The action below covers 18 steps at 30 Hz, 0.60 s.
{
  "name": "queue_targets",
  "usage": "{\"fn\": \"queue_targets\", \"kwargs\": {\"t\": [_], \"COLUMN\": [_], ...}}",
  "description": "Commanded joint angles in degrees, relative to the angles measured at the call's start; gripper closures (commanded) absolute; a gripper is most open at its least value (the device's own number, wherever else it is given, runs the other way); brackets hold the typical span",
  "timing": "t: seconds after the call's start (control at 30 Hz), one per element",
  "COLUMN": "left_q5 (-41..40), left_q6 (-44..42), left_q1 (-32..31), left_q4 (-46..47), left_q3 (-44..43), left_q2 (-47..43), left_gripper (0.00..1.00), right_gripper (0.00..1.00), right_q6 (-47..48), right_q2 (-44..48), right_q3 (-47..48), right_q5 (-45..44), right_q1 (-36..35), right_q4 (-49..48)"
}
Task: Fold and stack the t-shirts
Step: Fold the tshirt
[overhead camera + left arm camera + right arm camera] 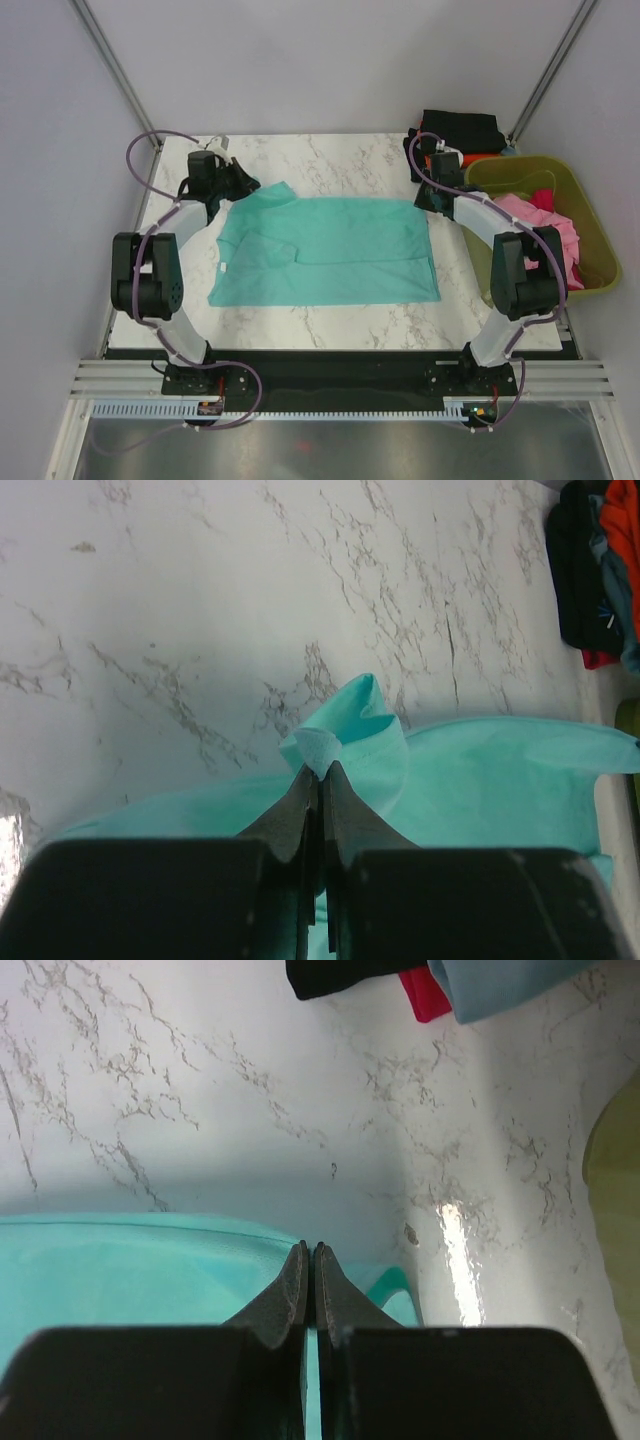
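Note:
A teal t-shirt [325,250] lies spread flat across the middle of the marble table. My left gripper [243,186] is at its far left corner, shut on a pinch of teal cloth with a bit of it sticking out between the tips. My right gripper [431,199] is at the far right corner, jaws shut on the shirt's edge [150,1270]. A pile of black, orange and red t-shirts [458,132] sits at the back right. Pink and red t-shirts [545,215] lie in the tub.
The olive-green plastic tub [592,262] stands off the table's right edge, and its rim shows in the right wrist view [615,1170]. The black and red cloth of the pile [340,972] lies just beyond my right gripper. Grey walls surround the table.

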<state>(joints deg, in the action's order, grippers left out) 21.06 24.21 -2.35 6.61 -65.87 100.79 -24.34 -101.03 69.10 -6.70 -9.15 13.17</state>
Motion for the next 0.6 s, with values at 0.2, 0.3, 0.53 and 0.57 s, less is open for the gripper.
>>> {"fn": "queue_targets", "kwargs": {"t": [0.2,0.3,0.53,0.57], "left_q5": [-1.1,-2.1,-3.9,-4.1], "left_q6": [-1.3,-1.4,-0.7,-0.6], "left_q1": [0.1,0.1,0.0,0.0], "left_q4": [4.5,4.3,3.5,3.4], "left_q3": [14.2,18.0,26.0,26.6], "left_q2": [-15.3,-20.1,-31.1,-32.8], "left_gripper": [0.98,0.98,0.98,0.98], "right_gripper": [1.0,1.0,0.98,0.98], "right_q6": [-1.0,-1.2,-2.3,-2.6], "right_q2": [8.3,10.1,14.1,14.6], "right_q3": [-7.0,-9.1,-14.1,-15.3], "right_q5": [1.1,1.0,1.6,1.7], "right_q1": [-0.1,0.0,-0.2,-0.2], "right_q4": [-1.0,-1.1,-2.2,-2.4]}}
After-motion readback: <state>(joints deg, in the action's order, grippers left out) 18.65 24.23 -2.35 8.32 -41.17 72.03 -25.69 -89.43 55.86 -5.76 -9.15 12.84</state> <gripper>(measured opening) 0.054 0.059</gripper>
